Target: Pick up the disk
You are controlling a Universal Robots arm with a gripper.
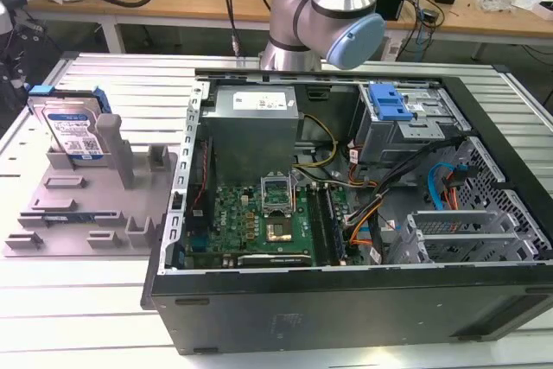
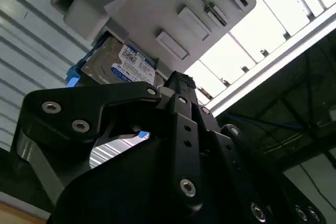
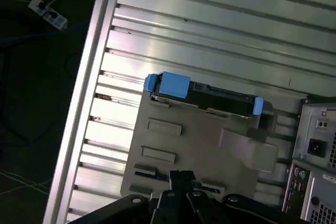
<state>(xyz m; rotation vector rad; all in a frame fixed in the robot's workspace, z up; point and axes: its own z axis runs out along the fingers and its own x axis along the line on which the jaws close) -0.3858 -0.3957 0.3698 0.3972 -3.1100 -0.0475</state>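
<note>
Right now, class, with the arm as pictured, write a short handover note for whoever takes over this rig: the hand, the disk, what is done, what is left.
Hand: the black robot hand hangs above the grey plastic fixture plate, apart from the disk and not touching it.
Disk: the flat silver hard drive with blue side rails stands on edge among the plate's upright posts, to the exterior view's left of the open black computer case.
Done: nothing of the pick-up shows.
Left: the disk is not yet gripped or lifted.
</note>
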